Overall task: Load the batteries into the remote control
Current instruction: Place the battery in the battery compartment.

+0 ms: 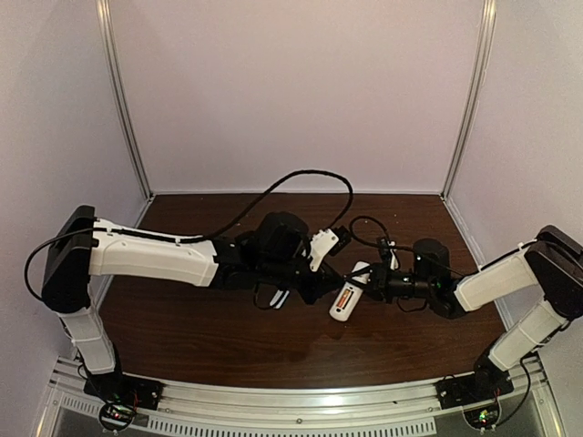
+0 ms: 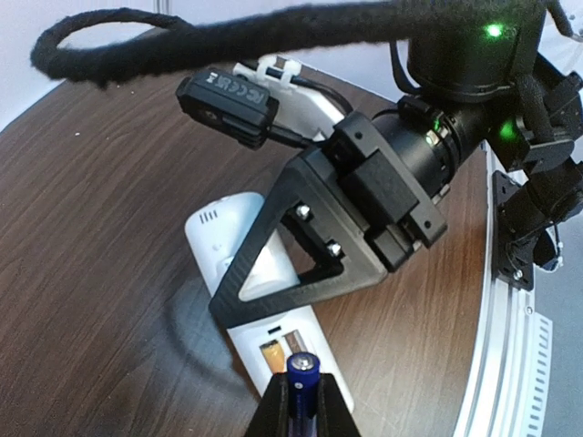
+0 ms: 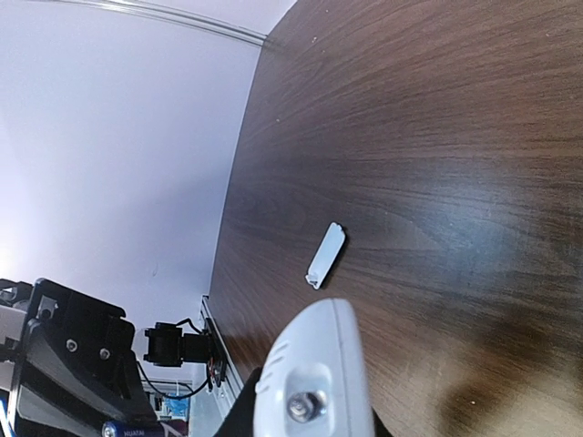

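Remote control (image 2: 214,241) | right gripper (image 1: 366,285) clamped on its mid-body, recess up | orange battery (image 2: 271,353) seated | left gripper (image 2: 302,401) pinching blue battery (image 2: 302,369) beside recess | we judge cell light, rigid, slick: hold the barrel

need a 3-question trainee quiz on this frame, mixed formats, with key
1. True or false: the orange battery already sits inside the remote control.
2. Fill in: the right gripper is shut on the ____, while a small white cover lies loose on the table.
3. Which gripper holds the dark blue battery? A) left gripper B) right gripper C) neither

Key: 1. True. 2. remote control. 3. A.
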Robot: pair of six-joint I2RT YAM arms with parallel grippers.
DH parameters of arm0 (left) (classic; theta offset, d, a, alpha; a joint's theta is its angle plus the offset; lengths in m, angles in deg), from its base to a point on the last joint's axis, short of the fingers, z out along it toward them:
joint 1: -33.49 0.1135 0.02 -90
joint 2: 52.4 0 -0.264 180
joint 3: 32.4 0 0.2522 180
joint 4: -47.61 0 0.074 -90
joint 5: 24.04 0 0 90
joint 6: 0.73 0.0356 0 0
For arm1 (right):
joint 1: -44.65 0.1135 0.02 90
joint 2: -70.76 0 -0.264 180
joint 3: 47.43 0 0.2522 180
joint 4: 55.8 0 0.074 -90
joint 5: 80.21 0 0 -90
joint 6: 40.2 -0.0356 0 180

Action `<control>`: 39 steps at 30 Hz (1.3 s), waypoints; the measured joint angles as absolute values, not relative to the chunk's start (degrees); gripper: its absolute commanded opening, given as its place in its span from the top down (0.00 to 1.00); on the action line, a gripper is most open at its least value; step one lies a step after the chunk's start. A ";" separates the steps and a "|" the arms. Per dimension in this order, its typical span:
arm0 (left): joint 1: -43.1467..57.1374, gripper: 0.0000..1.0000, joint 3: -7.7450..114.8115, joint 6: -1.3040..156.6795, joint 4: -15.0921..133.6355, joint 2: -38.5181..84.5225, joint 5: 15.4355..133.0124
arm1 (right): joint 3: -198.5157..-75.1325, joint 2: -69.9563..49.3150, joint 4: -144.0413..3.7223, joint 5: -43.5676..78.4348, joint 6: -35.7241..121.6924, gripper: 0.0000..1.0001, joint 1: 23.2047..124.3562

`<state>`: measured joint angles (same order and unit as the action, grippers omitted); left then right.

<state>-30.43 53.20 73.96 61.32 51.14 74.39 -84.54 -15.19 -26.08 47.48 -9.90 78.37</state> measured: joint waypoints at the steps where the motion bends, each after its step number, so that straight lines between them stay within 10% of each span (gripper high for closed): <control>1: -30.60 1.00 53.20 73.45 60.62 51.47 74.17 | -84.54 -15.72 -24.94 47.20 -10.43 1.00 78.59; 30: -31.23 0.99 51.80 66.37 53.82 55.10 71.07 | -84.63 -17.47 -17.47 44.42 -16.15 1.00 81.08; 39: -31.50 0.86 51.10 65.39 52.97 55.93 71.20 | -84.63 -17.44 -17.80 43.92 -16.42 1.00 81.06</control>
<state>-31.50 51.10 65.39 52.97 55.93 71.20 -84.63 -17.44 -17.80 43.92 -16.42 81.06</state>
